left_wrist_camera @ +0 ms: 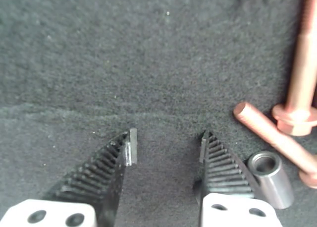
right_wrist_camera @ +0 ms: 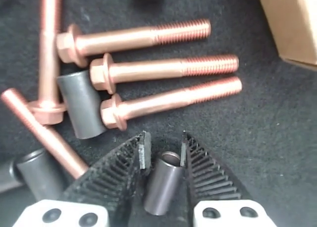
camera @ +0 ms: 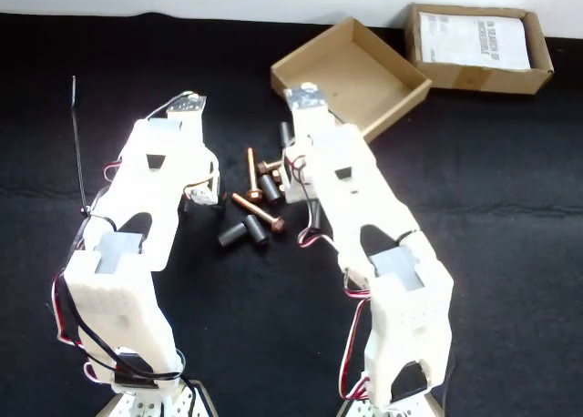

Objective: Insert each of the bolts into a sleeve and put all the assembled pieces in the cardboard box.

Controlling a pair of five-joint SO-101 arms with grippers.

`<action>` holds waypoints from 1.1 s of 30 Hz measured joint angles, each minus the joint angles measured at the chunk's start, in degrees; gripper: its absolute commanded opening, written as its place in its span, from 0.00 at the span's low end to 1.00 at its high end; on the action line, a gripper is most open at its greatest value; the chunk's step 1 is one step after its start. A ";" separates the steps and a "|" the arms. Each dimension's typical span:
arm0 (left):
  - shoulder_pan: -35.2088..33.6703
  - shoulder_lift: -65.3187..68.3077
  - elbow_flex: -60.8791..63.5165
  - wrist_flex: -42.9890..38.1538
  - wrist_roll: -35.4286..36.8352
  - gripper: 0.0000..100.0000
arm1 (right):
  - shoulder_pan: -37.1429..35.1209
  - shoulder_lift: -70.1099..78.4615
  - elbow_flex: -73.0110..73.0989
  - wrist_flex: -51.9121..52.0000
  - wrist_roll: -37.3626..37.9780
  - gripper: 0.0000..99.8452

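Nearest me, the right hand [right_wrist_camera: 164,140] hangs low with its jaws a little apart, straddling a dark sleeve [right_wrist_camera: 161,185]. A sliver of gap shows along one side of the sleeve, so it is not pinched. Just past the fingertips, toward the cardboard box [right_wrist_camera: 292,24], three copper bolts [right_wrist_camera: 163,68] lie side by side on the black counter [right_wrist_camera: 257,138], their threaded ends on the box side. A second sleeve [right_wrist_camera: 81,105] rests against the heads of two of them. Two more bolts [right_wrist_camera: 42,130] lie at an angle to each other, farther from the box.

The left hand [left_wrist_camera: 167,138] is farther still from the box than the whole heap. Its jaws are spread wide over bare counter and grip nothing. A grey sleeve [left_wrist_camera: 270,177] lies just beside one of its fingers, touching the shaft of a bolt.

From above, the box stands open-topped on the far side of the heap. A second carton [camera: 478,48] holding a printed sheet sits just beside the box, away from the arms.
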 measured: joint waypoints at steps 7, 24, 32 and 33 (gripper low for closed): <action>0.00 0.00 0.00 0.00 0.00 0.21 | 0.00 0.00 -8.00 12.84 0.35 0.10; 0.00 0.00 0.00 0.00 -0.09 0.21 | -0.18 0.44 -8.44 17.85 -3.16 0.10; 0.00 0.00 0.00 0.00 -0.09 0.21 | -1.32 0.44 0.62 11.52 -5.36 0.10; 0.00 0.00 0.00 0.00 -0.09 0.21 | -1.49 0.35 1.58 10.90 -5.80 0.10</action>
